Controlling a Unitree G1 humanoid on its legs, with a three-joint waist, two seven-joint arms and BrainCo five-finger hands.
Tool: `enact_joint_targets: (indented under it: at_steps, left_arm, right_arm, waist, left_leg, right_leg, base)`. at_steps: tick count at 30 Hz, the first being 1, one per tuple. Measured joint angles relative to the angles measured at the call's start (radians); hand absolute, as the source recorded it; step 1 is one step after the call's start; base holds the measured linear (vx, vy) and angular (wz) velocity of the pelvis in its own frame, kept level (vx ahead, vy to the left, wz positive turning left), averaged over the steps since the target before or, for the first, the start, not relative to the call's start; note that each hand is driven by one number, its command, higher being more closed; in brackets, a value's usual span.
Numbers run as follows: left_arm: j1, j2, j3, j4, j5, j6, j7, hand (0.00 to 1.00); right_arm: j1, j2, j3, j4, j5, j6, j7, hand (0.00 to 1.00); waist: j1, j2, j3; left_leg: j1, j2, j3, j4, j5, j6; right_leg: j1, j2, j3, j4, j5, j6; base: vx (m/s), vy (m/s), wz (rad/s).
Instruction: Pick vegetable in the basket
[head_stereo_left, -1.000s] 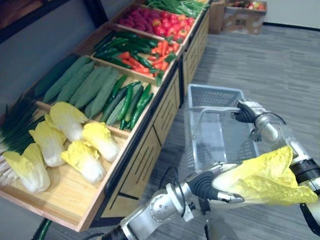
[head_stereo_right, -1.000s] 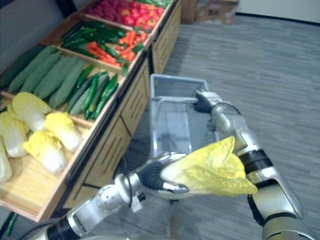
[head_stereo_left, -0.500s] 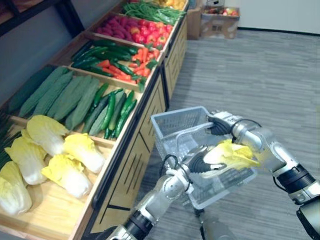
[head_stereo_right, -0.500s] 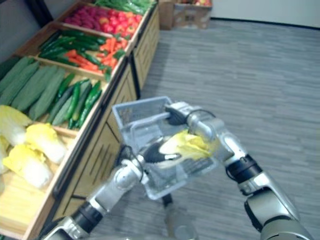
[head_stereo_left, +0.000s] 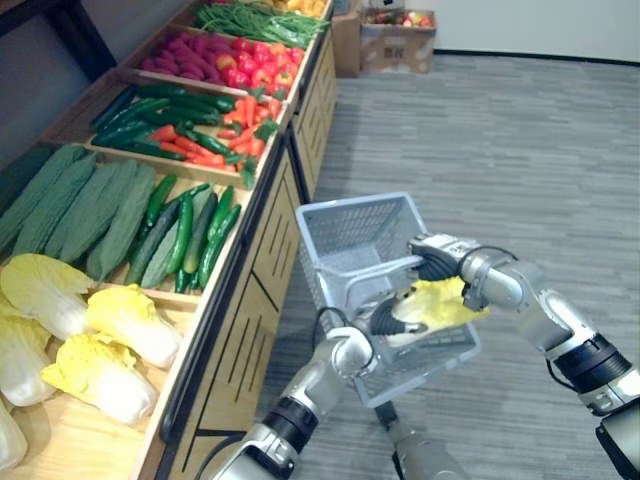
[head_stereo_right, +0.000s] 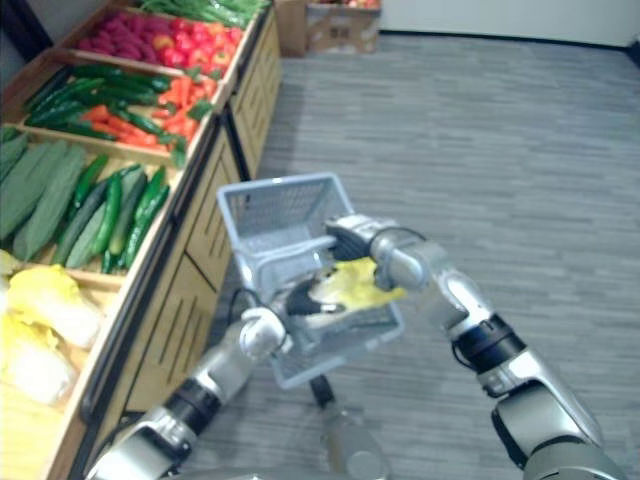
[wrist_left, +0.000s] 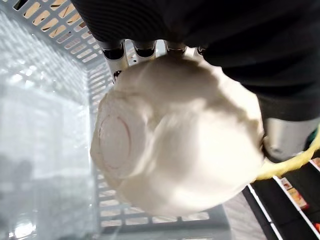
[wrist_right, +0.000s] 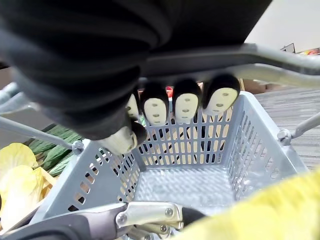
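A yellow napa cabbage (head_stereo_left: 438, 302) with a white base (wrist_left: 175, 150) is in my left hand (head_stereo_left: 392, 322), whose fingers (wrist_left: 120, 52) are curled round it. The cabbage hangs inside the grey plastic basket (head_stereo_left: 350, 225), under its handle (head_stereo_left: 375, 272); the basket's slotted walls (wrist_left: 45, 75) show around it. Whether it rests on the bottom I cannot tell. My right hand (head_stereo_left: 437, 258) holds the basket up off the floor, fingers (wrist_right: 185, 105) curled round the handle (wrist_right: 280, 60).
A wooden stand runs along the left with crates of napa cabbages (head_stereo_left: 90, 330), cucumbers (head_stereo_left: 190, 225), green gourds (head_stereo_left: 80, 205), carrots and peppers (head_stereo_left: 200, 130) and red vegetables (head_stereo_left: 240, 65). A cardboard box (head_stereo_left: 395, 40) stands at the back. Grey floor (head_stereo_left: 520, 150) lies to the right.
My left hand has carried the cabbage away from the camera and down into the basket. The right hand has kept its hold on the handle. The camera has shifted.
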Motion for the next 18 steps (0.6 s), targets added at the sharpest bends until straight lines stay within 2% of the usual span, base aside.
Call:
enact_joint_targets:
  at_steps: [5, 11, 18]
  left_arm:
    - [-0.024, -0.006, -0.001, 0.039, 0.021, 0.009, -0.026, 0.00]
    - [-0.057, 0.000, -0.002, 0.057, 0.022, 0.021, -0.037, 0.00]
    - [-0.092, 0.025, -0.069, 0.013, 0.008, 0.019, -0.070, 0.00]
  right_arm:
    - [0.003, 0.000, -0.002, 0.000, 0.000, 0.002, 0.006, 1.00]
    - [0.006, 0.000, -0.014, 0.000, 0.000, 0.012, 0.005, 1.00]
    - [0.059, 0.036, -0.099, 0.019, 0.000, 0.022, -0.003, 1.00]
  waist:
    - [0.000, -0.004, 0.008]
    - [-0.003, -0.006, 0.062]
    - [0.004, 0.009, 0.079]
  left_leg:
    - [-0.003, -0.001, -0.008, 0.001, -0.001, 0.002]
    - [-0.010, 0.002, -0.030, 0.009, -0.007, 0.006]
    - [-0.012, 0.018, -0.051, 0.010, -0.010, 0.006]
  right_leg:
    - [0.002, -0.007, -0.006, -0.001, 0.000, 0.001]
    - [0.018, -0.022, -0.020, -0.025, 0.001, 0.003]
    - [0.038, -0.026, -0.050, -0.033, 0.008, -0.005]
  base:
    - [-0.04, -0.014, 0.04]
    - [-0.04, -0.009, 0.10]
    - [-0.02, 0.007, 0.11]
